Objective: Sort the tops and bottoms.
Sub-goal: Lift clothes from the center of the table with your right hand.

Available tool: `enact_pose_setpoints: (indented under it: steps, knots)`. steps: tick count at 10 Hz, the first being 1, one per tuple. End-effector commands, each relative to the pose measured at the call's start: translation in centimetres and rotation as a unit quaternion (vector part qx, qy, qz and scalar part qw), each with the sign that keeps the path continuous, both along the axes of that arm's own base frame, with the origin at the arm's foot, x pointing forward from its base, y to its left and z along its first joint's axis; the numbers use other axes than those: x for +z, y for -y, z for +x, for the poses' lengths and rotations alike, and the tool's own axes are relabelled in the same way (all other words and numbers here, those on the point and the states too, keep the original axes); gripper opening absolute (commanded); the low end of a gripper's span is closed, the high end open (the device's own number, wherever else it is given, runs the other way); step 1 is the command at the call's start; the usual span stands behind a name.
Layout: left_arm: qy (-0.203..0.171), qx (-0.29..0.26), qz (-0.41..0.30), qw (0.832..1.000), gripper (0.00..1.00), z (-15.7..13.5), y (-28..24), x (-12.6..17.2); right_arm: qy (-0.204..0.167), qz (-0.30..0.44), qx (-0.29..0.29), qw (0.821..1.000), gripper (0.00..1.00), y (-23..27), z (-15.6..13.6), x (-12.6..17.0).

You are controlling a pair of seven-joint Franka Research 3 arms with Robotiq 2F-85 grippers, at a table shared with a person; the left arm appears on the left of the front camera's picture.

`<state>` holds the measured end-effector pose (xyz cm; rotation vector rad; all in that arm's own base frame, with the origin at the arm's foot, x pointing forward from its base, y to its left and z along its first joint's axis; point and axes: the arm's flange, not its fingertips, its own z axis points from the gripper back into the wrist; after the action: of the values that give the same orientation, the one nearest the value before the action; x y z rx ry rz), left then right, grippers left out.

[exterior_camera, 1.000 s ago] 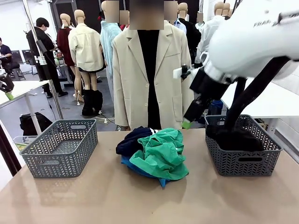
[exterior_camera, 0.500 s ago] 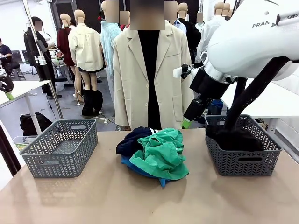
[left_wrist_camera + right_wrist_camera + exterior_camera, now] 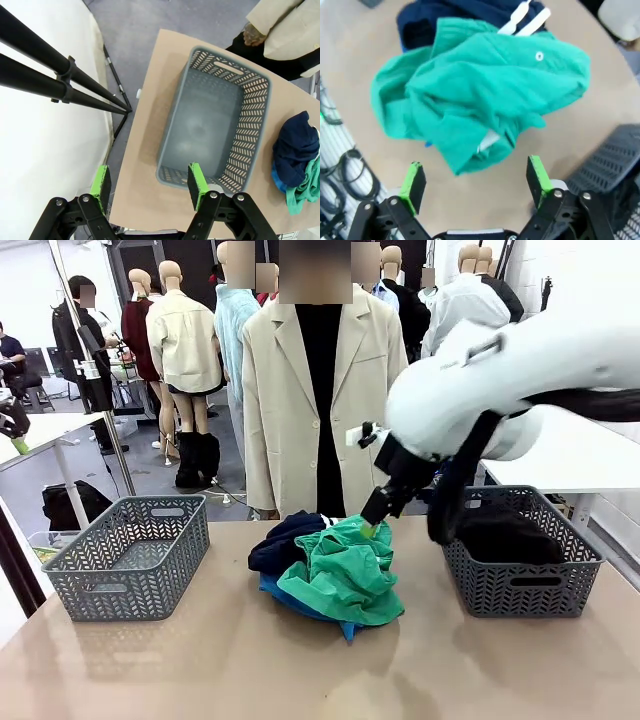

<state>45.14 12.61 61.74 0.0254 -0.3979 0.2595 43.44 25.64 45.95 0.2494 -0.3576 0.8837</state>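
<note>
Right hand (image 3: 475, 174) spread wide over crumpled emerald garment (image 3: 485, 95) — soft, creased cloth.

There are two gray baskets, the left basket (image 3: 128, 558) and the right basket (image 3: 520, 592). There are four pieces of clothing. Three lie in one pile: one green cloth (image 3: 345, 570), one navy cloth (image 3: 280, 545) and one blue cloth (image 3: 272, 588). One black cloth (image 3: 510, 540) is in the right basket. There are several tables (image 3: 200, 670) and several people (image 3: 315, 390). There are two grippers, the left gripper (image 3: 149, 186) and the right gripper (image 3: 476, 180), each with two green pads (image 3: 101, 187).
</note>
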Motion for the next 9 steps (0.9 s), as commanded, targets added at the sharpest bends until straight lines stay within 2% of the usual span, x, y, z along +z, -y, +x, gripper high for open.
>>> enact_pose_setpoints:
  steps: [1,2,3,5,7,8,9]
  knots:
    - [-0.002,0.002,-0.005,1.0,0.79,0.0,-0.2,0.3,0.002,-0.012,0.009,1.0,1.0,-2.2,2.1,-1.9]
    - [-0.002,0.002,-0.005,1.0,0.79,0.0,-0.2,0.3,0.015,-0.008,-0.027,0.999,1.0,-3.0,3.1,-3.3]
    - [-0.002,0.002,-0.005,1.0,0.79,0.0,-0.2,0.3,-0.007,-0.013,0.008,1.0,1.0,-3.4,3.9,-4.5]
    - [-0.002,0.002,-0.005,1.0,0.79,0.0,-0.2,0.3,-0.038,-0.014,0.011,0.999,1.0,-3.4,4.7,-5.8]
    - [-0.002,0.002,-0.005,1.0,0.79,0.0,-0.2,0.3,-0.044,-0.022,0.015,0.999,1.0,-3.2,4.6,-6.1]
    - [-0.002,0.002,-0.005,1.0,0.79,0.0,-0.2,0.3,-0.036,-0.025,0.023,0.999,0.87,-3.2,4.4,-5.9]
    - [-0.002,0.002,-0.005,1.0,0.79,0.0,-0.2,0.3,-0.032,-0.023,0.029,0.999,0.68,-3.2,4.2,-5.6]
